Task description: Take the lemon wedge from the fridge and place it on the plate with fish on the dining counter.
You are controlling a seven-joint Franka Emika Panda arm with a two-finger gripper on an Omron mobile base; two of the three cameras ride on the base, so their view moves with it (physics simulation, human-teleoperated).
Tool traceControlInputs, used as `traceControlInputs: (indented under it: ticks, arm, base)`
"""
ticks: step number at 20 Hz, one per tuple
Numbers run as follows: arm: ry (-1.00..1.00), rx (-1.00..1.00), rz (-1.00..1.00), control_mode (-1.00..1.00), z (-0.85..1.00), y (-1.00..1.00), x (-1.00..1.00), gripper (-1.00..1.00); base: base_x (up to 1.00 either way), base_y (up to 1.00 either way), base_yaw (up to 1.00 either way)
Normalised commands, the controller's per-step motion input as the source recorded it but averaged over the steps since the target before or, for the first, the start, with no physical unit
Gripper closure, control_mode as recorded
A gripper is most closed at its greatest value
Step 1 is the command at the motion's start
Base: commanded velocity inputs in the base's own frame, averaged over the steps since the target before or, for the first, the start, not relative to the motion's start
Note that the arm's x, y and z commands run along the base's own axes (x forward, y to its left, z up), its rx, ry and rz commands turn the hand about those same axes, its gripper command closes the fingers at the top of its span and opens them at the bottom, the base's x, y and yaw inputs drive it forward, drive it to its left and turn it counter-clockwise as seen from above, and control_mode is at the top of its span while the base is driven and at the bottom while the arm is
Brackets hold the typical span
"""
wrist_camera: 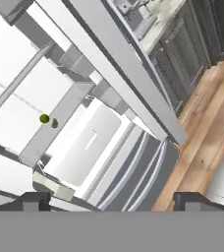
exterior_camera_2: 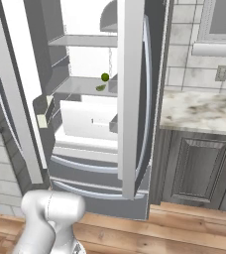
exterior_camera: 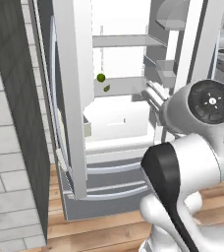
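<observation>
The lemon wedge (exterior_camera: pixel 106 88) lies on a middle shelf (exterior_camera: pixel 126 84) inside the open fridge (exterior_camera: pixel 79 162), just beside a round green fruit (exterior_camera: pixel 100 77). You see wood flooring (exterior_camera_2: pixel 184 228) in front, and a marble counter (exterior_camera_2: pixel 197 111) over grey cabinets (exterior_camera_2: pixel 199 168) to the right. Your gripper (wrist_camera: pixel 111 199) is spread wide, holding nothing, well short of the shelf.

Fridge (exterior_camera: pixel 79 162) ahead of base, both doors swung open, two drawers at bottom. Lemon wedge (exterior_camera: pixel 106 88) on middle shelf (exterior_camera: pixel 124 84), near front edge; round fruit (exterior_camera: pixel 100 77) just beside it, on left and slightly behind. Bin (exterior_camera: pixel 116 120) below shelf. Worktop (exterior_camera_2: pixel 199 111) right of fridge, cabinet (exterior_camera_2: pixel 197 171) under it. Tiled wall (exterior_camera: pixel 8 162) left of fridge. Gripper (wrist_camera: pixel 111 199) before fridge, well apart from shelf, facing into it.
</observation>
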Motion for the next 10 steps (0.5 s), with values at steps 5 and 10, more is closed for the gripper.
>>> traceControlInputs:
  ticks: [5,10]
  arm:
    - [0.0,0.19,0.34,-1.0,-0.13,-0.99,0.15,-1.0]
    - [0.0,0.24,0.26,-1.0,-0.06,-0.54,0.58,-1.0]
  base:
    - [0.0,0.0,0.0]
    - [0.0,0.0,0.0]
